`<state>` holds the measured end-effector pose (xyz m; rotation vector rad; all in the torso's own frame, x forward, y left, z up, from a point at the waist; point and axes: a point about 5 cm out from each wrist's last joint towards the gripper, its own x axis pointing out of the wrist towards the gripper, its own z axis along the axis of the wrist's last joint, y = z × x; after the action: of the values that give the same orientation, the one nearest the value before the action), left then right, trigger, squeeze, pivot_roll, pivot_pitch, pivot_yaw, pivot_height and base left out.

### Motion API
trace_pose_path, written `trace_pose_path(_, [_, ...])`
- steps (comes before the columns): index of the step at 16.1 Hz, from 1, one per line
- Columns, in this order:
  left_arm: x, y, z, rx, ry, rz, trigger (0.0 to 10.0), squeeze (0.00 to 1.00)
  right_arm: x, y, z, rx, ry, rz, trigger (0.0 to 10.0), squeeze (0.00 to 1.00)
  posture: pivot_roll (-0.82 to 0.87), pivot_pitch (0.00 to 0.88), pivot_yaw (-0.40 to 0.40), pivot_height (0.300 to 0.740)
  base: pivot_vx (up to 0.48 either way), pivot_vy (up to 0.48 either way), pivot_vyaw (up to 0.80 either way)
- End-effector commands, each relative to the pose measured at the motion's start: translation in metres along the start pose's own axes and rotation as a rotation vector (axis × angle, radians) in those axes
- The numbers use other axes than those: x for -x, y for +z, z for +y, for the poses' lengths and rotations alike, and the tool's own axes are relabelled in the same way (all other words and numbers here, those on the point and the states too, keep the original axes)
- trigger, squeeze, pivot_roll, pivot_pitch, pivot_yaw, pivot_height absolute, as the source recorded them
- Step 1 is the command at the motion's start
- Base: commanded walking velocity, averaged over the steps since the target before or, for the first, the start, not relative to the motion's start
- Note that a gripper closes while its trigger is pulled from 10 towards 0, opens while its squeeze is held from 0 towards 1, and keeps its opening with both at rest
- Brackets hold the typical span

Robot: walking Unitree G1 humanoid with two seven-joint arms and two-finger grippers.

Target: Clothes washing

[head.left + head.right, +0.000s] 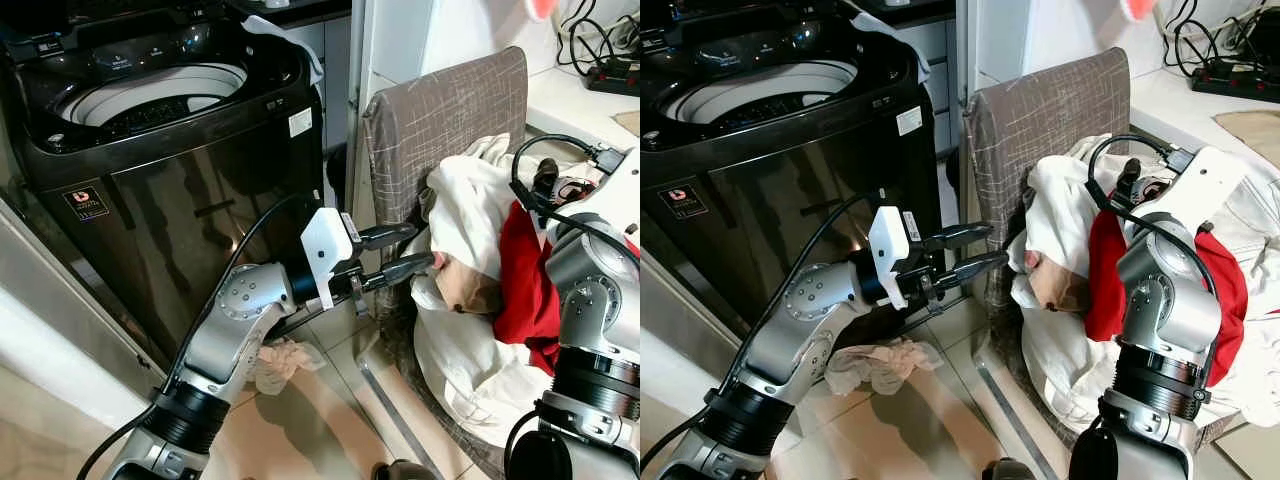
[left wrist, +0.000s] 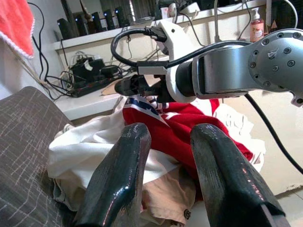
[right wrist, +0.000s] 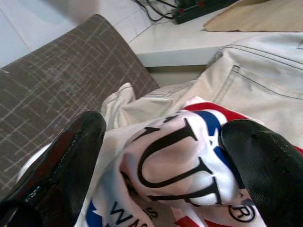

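Beside the washing machine (image 1: 150,150): left gripper (image 1: 418,252) spread open, empty, fingertips right at the heaped clothes (image 1: 470,240), aimed at the white and tan folds. Right gripper (image 3: 161,165) down in the same pile, fingers apart around a printed red garment (image 1: 525,290), grip not yet certain. Grey basket (image 1: 440,120) holding everything. Stray rag (image 1: 285,360) on the floor.

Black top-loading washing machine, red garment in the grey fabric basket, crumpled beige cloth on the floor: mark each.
Black top-loading washing machine (image 1: 190,190), left eye view, front panel.
Red garment (image 1: 525,280), left eye view, middle fold.
Crumpled beige cloth (image 1: 875,362), right eye view, centre.
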<state>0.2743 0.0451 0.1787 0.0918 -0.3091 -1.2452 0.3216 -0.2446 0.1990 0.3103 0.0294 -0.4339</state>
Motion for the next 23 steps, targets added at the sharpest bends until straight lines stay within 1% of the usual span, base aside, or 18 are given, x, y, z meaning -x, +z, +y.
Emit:
trace_pose_path(1, [0.000, 0.001, -0.001, -0.003, -0.003, 0.007, 10.0, 0.00, -0.002, 0.006, 0.009, -0.017, 0.051, -0.001, 10.0, 1.00, -0.22, 0.016, 0.041, 0.740, 0.000, 0.000, 0.00])
trace_pose_path(2, [0.000, 0.001, -0.001, -0.002, -0.002, 0.008, 10.0, 0.00, -0.003, 0.005, 0.012, -0.023, 0.076, 0.016, 10.0, 1.00, -0.22, 0.014, 0.040, 0.740, 0.000, 0.000, 0.00])
trace_pose_path(3, [0.001, 0.000, -0.002, -0.001, 0.004, 0.010, 10.0, 0.00, -0.008, -0.003, 0.012, -0.032, 0.067, 0.077, 10.0, 1.00, -0.21, 0.009, 0.036, 0.740, 0.000, 0.000, 0.00])
trace_pose_path(4, [0.001, -0.001, -0.003, -0.001, 0.011, 0.015, 10.0, 0.00, -0.013, -0.009, 0.008, -0.046, 0.041, 0.113, 10.0, 0.00, -0.20, 0.006, 0.031, 0.740, 0.000, 0.000, 0.00])
trace_pose_path(7, [0.005, -0.001, -0.002, -0.002, 0.024, 0.023, 10.0, 0.00, -0.017, -0.017, 0.001, -0.068, 0.000, 0.149, 10.0, 0.00, -0.19, 0.011, 0.031, 0.740, 0.000, 0.000, 0.00])
trace_pose_path(9, [0.009, 0.000, -0.001, -0.007, 0.035, 0.035, 10.0, 0.00, -0.017, -0.021, -0.004, -0.048, -0.057, 0.149, 10.0, 0.00, -0.18, 0.014, 0.033, 0.740, 0.000, 0.000, 0.00])
trace_pose_path(10, [0.011, 0.000, 0.000, -0.011, 0.041, 0.040, 10.0, 0.00, -0.017, -0.024, -0.005, -0.033, -0.071, 0.150, 10.0, 0.00, -0.18, 0.017, 0.035, 0.740, 0.000, 0.000, 0.00])
trace_pose_path(11, [0.011, 0.000, 0.000, -0.011, 0.041, 0.040, 10.0, 0.00, -0.017, -0.024, -0.005, -0.033, -0.071, 0.150, 10.0, 0.00, -0.18, 0.017, 0.035, 0.740, 0.000, 0.000, 0.00])
trace_pose_path(13, [0.011, 0.000, 0.001, -0.013, 0.048, 0.041, 10.0, 0.00, -0.017, -0.030, -0.003, -0.039, -0.073, 0.174, 10.0, 0.00, -0.18, 0.020, 0.036, 0.740, 0.000, 0.000, 0.00])
trace_pose_path(14, [0.011, 0.000, 0.001, -0.013, 0.050, 0.043, 10.0, 0.00, -0.017, -0.035, -0.002, -0.053, -0.075, 0.196, 2.3, 0.00, -0.18, 0.022, 0.036, 0.740, 0.000, 0.000, 0.00])
trace_pose_path(15, [0.010, 0.000, 0.001, -0.015, 0.053, 0.046, 10.0, 0.00, -0.017, -0.044, -0.001, -0.092, -0.088, 0.244, 0.0, 0.00, -0.18, 0.027, 0.035, 0.740, 0.000, 0.000, 0.00])
trace_pose_path(18, [0.009, 0.001, 0.003, -0.024, 0.061, 0.046, 10.0, 0.00, -0.017, -0.047, -0.001, -0.093, -0.085, 0.253, 0.0, 0.00, -0.18, 0.030, 0.034, 0.740, 0.000, 0.000, 0.00])
trace_pose_path(20, [0.009, -0.001, 0.001, -0.023, 0.055, 0.052, 10.0, 0.00, -0.018, -0.049, -0.001, -0.083, -0.083, 0.259, 0.0, 0.00, -0.18, 0.030, 0.034, 0.740, 0.000, 0.000, 0.00])
trace_pose_path(21, [0.009, -0.003, -0.003, -0.019, 0.042, 0.056, 10.0, 0.00, -0.018, -0.049, 0.000, -0.078, -0.076, 0.248, 0.0, 0.00, -0.18, 0.031, 0.035, 0.740, 0.000, 0.000, 0.00])
trace_pose_path(23, [0.009, -0.004, -0.005, -0.017, 0.035, 0.058, 10.0, 0.00, -0.019, -0.046, 0.001, -0.068, -0.066, 0.228, 0.0, 0.00, -0.18, 0.031, 0.036, 0.740, 0.000, 0.000, 0.00])
